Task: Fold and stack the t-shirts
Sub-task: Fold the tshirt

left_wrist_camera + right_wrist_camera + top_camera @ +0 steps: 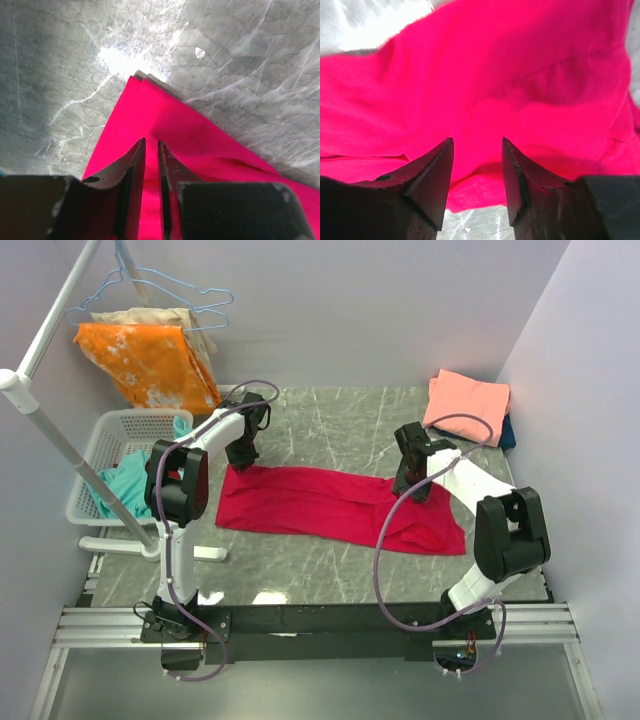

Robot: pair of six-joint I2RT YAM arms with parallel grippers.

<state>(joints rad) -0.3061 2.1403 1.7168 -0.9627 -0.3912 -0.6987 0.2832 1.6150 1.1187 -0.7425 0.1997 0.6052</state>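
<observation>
The crimson-red t-shirt (320,502) lies on the marble table as a long folded strip running left to right. My left gripper (240,455) hovers at the strip's far left corner. In the left wrist view its jaws (151,142) stand only a narrow gap apart over the red cloth (190,130), whose layered corner lies flat just ahead. My right gripper (412,488) is over the strip's right part. Its jaws (477,140) are open above the rumpled red cloth (495,65) with nothing between them. A folded salmon-pink t-shirt (467,405) rests on a dark blue one (508,430) at the back right corner.
A white basket (130,420) holding teal cloth (125,485) stands at the left edge. An orange white-blotched cloth (150,360) hangs from a hanger on the white rack pole (40,420) at back left. Walls close in the back and right sides.
</observation>
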